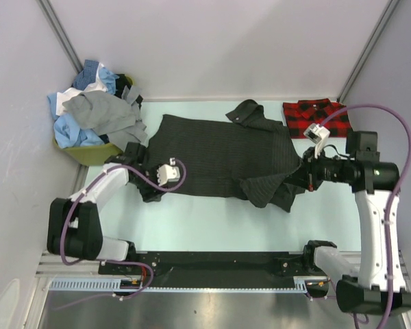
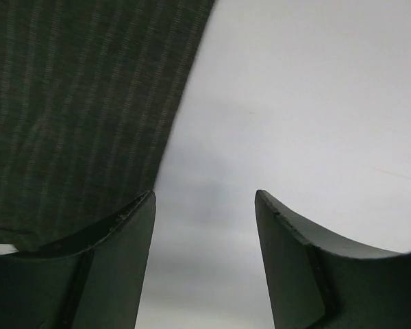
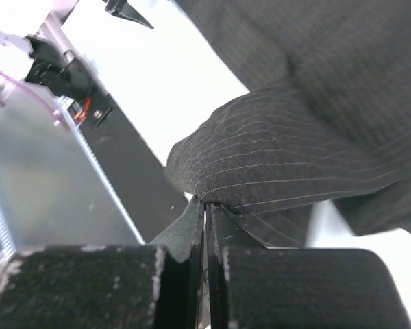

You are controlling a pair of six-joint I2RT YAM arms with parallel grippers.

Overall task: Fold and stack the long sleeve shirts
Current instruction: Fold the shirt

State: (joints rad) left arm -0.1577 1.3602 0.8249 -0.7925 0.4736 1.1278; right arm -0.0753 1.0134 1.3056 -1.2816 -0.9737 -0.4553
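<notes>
Folding is in hand on the dark charcoal pinstriped cloth shirt [image 1: 219,154], spread flat on the pale table [image 1: 212,219]. Right gripper [image 3: 205,205]: jaws pressed together, pinching a doubled fold of that cloth, which bulges just beyond the tips. Left gripper [image 2: 205,200]: jaws spread, nothing between; the shirt's edge lies beside one finger, contact unclear. Judged next: left jaws must straddle that edge and close.

No readable text, label, brand, number or sign appears on anything in these views.
</notes>
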